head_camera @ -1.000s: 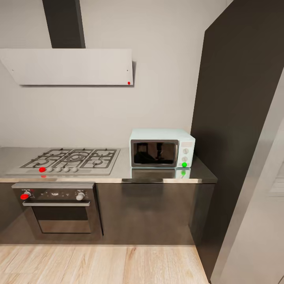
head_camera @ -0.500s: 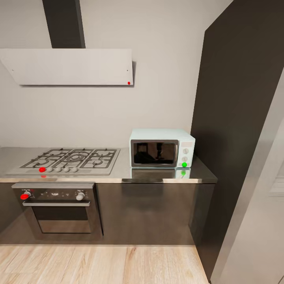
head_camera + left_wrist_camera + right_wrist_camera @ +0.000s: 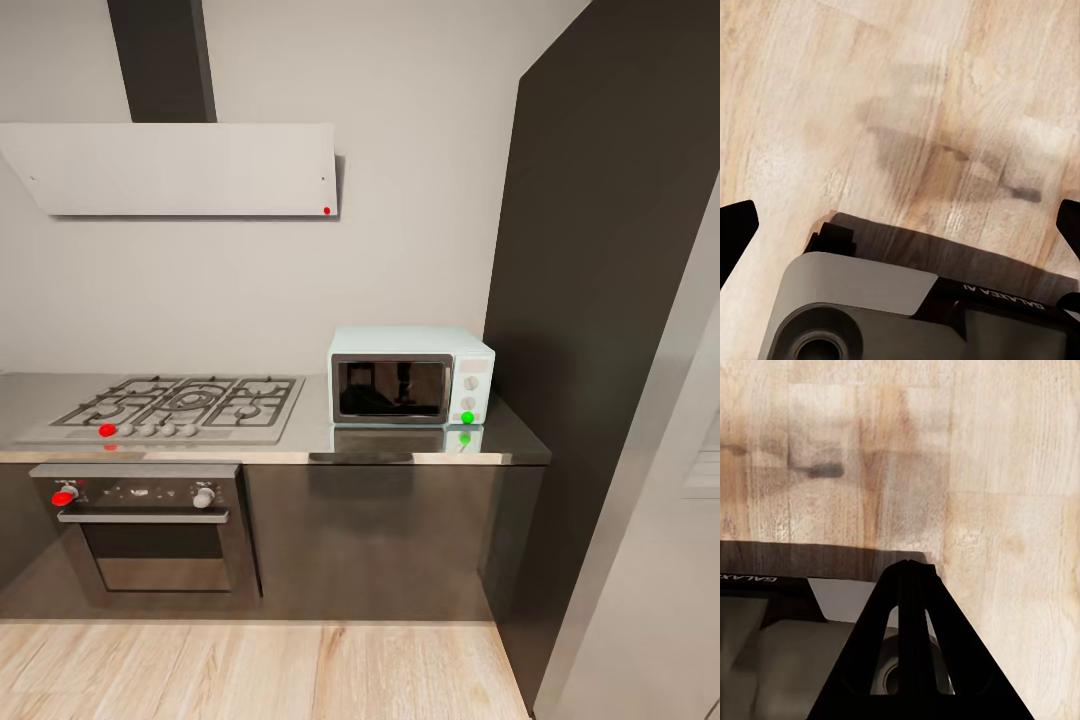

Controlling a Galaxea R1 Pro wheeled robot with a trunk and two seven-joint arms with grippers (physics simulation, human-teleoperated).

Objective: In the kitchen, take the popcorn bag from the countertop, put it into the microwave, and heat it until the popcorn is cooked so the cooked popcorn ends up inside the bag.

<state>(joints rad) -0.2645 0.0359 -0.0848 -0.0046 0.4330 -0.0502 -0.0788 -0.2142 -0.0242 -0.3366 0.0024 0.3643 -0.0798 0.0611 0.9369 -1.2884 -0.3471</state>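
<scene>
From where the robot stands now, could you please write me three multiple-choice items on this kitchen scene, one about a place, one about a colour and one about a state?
1. Where does the microwave stand on the countertop?
A. To the right of the gas hob
B. To the left of the gas hob
C. On top of the gas hob

2. What colour is the round light at the bottom of the microwave's side panel?
A. Red
B. Green
C. Blue

3. In what state is the microwave door?
A. Wide open
B. Taken off
C. Shut

Answers:
1. A: in the head view the gas hob lies left of the microwave, which sits near the tall dark cabinet.
2. B: the indicator light glows green, and its reflection shows on the steel below.
3. C: the dark glass door lies flush with the front of the box.
</scene>
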